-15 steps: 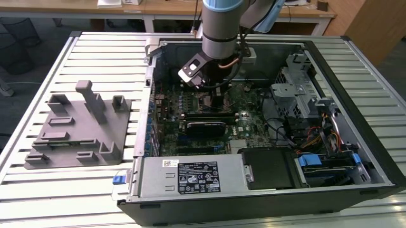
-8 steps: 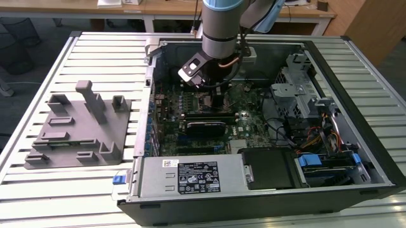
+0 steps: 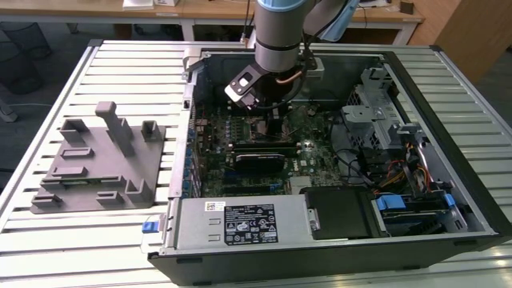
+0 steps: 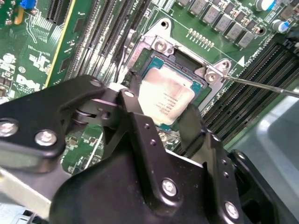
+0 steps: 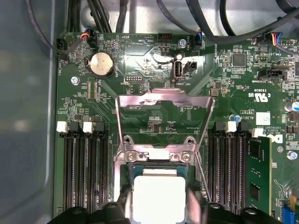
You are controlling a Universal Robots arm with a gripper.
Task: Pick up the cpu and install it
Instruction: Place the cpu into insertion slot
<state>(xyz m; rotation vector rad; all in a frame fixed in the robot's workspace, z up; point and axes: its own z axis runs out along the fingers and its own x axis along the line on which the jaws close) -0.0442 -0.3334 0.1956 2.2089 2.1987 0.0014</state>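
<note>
The black gripper (image 4: 162,108) looms closest, lowered inside the open case (image 3: 448,120) and straddling the cpu (image 4: 168,93). The cpu lies directly beneath it, silver top up, in the socket (image 4: 161,44) on the green board (image 5: 140,60). Whether the gripper pinches it or merely stands around it, I cannot tell. Just beyond the gripper the socket's lid (image 5: 163,100) stands raised. The grey tray (image 3: 96,174) sits well apart from the gripper, outside the case.

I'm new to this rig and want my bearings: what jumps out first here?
The arm reaches into the open case, its gripper straddling the cpu in the socket, whose metal plate stands open. A grey pegged tray lies at the exterior view's left of the case.
</note>
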